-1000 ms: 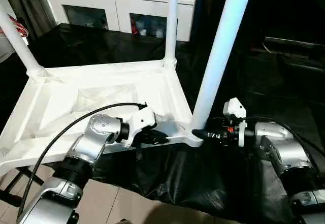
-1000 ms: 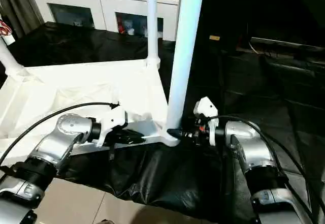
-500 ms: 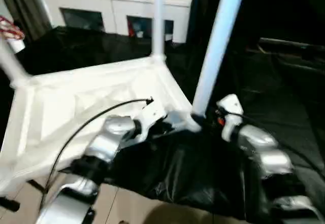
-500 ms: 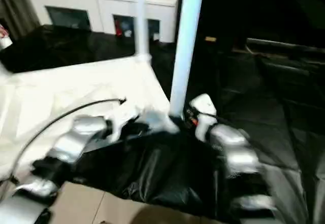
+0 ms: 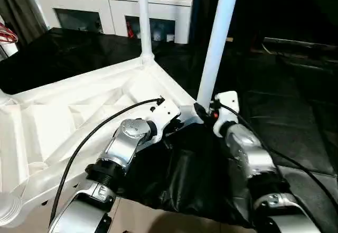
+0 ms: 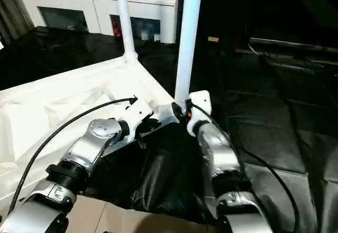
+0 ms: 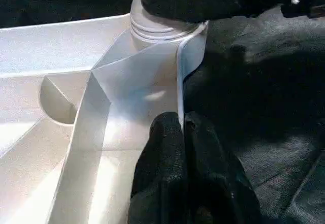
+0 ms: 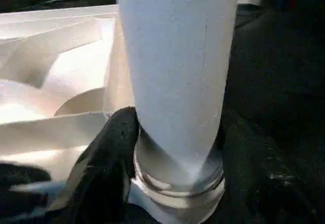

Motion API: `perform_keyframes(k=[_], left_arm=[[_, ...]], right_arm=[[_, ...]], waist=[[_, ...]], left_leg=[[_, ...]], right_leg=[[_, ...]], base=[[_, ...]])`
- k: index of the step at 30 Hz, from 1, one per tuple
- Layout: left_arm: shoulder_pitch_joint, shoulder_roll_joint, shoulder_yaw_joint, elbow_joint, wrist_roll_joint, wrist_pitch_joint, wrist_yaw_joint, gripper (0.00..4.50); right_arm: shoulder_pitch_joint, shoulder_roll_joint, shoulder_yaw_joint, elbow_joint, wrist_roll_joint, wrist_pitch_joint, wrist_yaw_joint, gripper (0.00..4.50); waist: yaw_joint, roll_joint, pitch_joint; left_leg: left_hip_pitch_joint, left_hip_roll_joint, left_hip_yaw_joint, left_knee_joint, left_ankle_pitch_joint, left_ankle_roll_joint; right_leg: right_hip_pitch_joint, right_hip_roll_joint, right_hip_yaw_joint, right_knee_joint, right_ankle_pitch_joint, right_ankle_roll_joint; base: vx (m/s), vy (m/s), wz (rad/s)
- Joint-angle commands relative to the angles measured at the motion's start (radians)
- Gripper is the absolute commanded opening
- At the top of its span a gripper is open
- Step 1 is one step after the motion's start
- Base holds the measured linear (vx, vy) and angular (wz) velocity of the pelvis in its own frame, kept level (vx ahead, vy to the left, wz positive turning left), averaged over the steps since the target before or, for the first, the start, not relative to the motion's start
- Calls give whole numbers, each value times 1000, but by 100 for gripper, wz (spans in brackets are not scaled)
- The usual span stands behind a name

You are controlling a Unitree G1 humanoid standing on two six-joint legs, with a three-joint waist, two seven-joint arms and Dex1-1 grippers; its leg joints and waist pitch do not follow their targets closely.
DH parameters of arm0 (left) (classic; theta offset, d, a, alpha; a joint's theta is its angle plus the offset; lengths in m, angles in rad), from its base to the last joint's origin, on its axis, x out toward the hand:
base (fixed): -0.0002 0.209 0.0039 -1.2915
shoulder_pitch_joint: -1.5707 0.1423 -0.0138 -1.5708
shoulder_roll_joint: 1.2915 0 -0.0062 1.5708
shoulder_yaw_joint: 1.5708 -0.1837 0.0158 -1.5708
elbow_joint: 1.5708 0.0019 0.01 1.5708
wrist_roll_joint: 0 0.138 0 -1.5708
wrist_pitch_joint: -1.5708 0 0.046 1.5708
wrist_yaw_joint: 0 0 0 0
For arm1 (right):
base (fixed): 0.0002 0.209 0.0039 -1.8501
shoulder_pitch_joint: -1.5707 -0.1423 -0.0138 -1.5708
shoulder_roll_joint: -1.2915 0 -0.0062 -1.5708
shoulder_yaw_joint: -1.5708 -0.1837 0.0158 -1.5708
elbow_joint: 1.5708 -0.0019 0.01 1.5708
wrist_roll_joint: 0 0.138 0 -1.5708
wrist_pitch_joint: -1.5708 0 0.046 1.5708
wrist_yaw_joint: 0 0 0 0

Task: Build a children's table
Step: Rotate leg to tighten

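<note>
White leg (image 5: 215, 40) stands seated in tabletop (image 5: 63, 117) corner socket (image 8: 177, 186).

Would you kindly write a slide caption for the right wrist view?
Right gripper closed around the base of a white leg standing in the corner socket of the upturned tabletop.

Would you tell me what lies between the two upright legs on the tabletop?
In the left eye view, only the tabletop's white rim runs between the near leg and the far leg.
</note>
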Motion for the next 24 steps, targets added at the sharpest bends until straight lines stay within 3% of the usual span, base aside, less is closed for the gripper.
perform_keyframes(k=[1,3,9,18,24], left_arm=[[-12,-23,-32,-59,-56,-61,-74,0],[-5,-9,-31,-65,-62,-65,-97,0],[22,91,-36,-97,-104,-109,-279,0],[52,190,-52,-141,-143,-129,-463,0],[66,237,-57,-161,-168,-120,-551,0]], right_arm=[[11,-4,106,-21,15,6,166,304],[14,-36,106,-28,20,10,210,304],[34,-200,130,-65,28,-3,468,304],[35,-293,144,-79,59,18,654,304],[43,-334,169,-88,76,27,778,250]], waist=[[4,-10,-65],[6,-5,-66],[9,-7,-64],[23,-7,-67],[34,-8,-67]], left_leg=[[11,47,-28,-63,-185,67],[9,46,-27,-61,-176,74],[9,48,-28,-60,-190,83],[10,54,-25,-59,-176,84],[11,55,-24,-59,-163,85]], right_leg=[[51,-98,63,-93,-268,-163],[52,-97,63,-92,-252,-166],[51,-96,61,-94,-283,-166],[48,-94,61,-84,-254,-185],[46,-93,61,-82,-247,-182]], base=[[0,0,0],[0,0,0],[0,0,0],[0,0,0],[0,0,0]])
